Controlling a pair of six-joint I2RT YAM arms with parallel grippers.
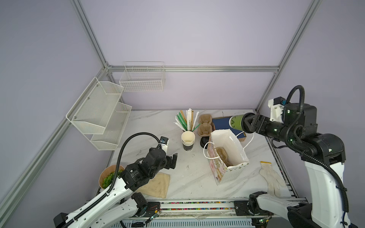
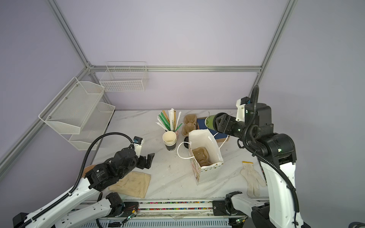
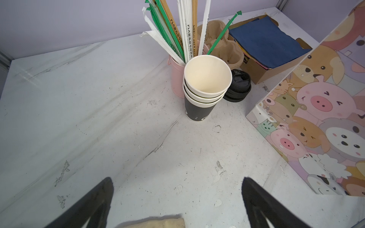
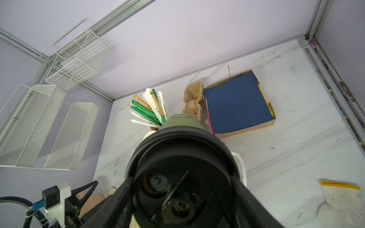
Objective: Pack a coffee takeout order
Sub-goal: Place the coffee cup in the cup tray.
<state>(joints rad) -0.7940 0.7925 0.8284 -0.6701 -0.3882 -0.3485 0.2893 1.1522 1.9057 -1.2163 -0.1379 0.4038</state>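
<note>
in both top views your right gripper is closed around the dark green paper cup, top end toward the wrist. the cup lies tilted on its side in the air over the far right of the surface, just beyond the far rim of the paper bag. a pulp carrier already sits at the bottom of the bag, so that part looks done. your left gripper hangs wide and empty over the left half, toward the front edge. from the left wrist, the jaws gape over bare surface; the navy napkin lies in its box at the far edge, not yet packed. from the right wrist, the black lid fills the view, gripped on both sides. left to do, as i judge it: cup upright into the carrier, then the napkin.
</note>
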